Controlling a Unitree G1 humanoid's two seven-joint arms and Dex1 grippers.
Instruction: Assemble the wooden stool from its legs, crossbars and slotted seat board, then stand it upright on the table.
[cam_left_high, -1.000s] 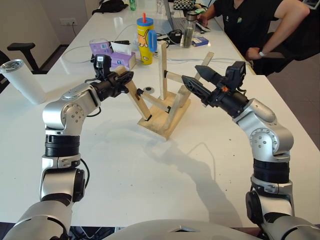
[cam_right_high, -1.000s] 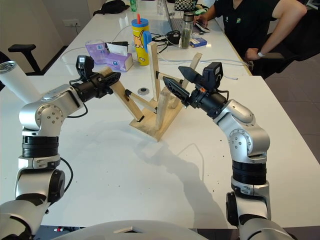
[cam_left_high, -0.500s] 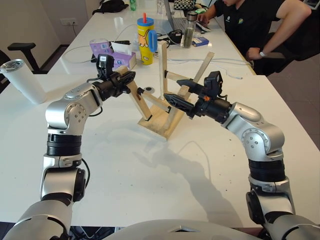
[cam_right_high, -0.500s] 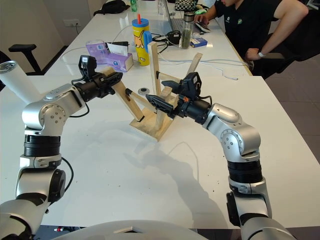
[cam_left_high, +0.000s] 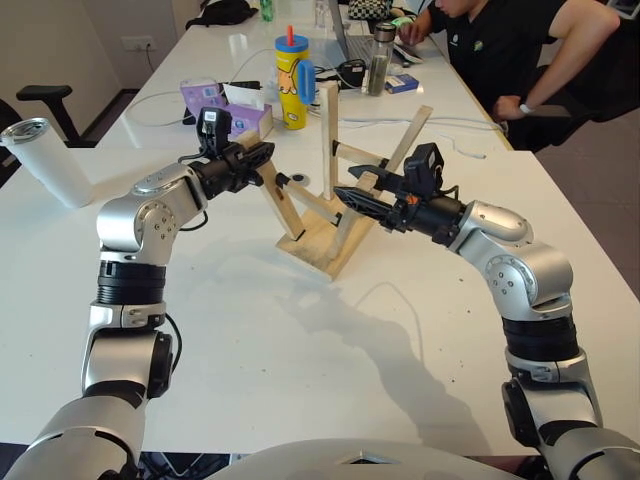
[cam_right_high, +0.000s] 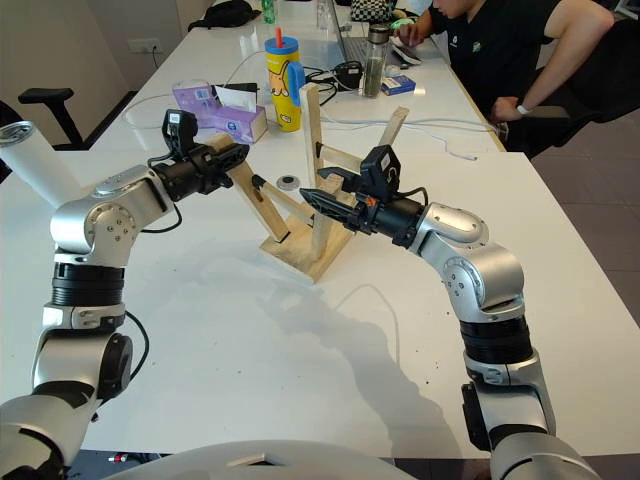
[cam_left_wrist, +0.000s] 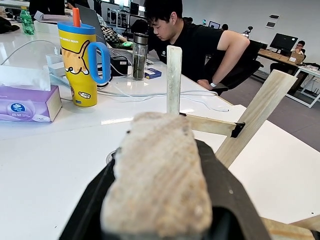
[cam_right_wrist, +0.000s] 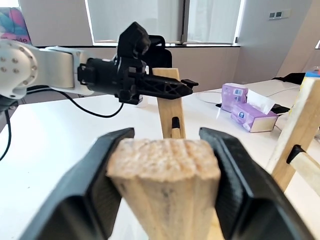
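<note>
The wooden stool lies upside down mid-table, its seat board (cam_left_high: 322, 257) flat on the table and its legs pointing up. My left gripper (cam_left_high: 256, 158) is shut on the top end of the left leg (cam_left_high: 281, 205); the left wrist view has that leg end (cam_left_wrist: 159, 175) between the black fingers (cam_left_wrist: 95, 212). My right gripper (cam_left_high: 352, 197) is shut on the top of the short front leg (cam_left_high: 349, 225), whose end (cam_right_wrist: 163, 162) sits between both fingers (cam_right_wrist: 102, 167). An upright leg (cam_left_high: 326, 140) and a slanted leg (cam_left_high: 409, 133) are joined by a crossbar (cam_left_high: 357, 153).
Behind the stool stand a yellow cup (cam_left_high: 291, 82), purple tissue boxes (cam_left_high: 232, 116) and a bottle (cam_left_high: 377, 60), with cables around. A white tumbler (cam_left_high: 44, 160) is at far left. A small round part (cam_left_high: 296, 182) lies by the stool. The near table is bare white.
My right gripper came in from the right, open, and has shut around the front leg's top. The left gripper kept its hold on the left leg, shifting only slightly.
</note>
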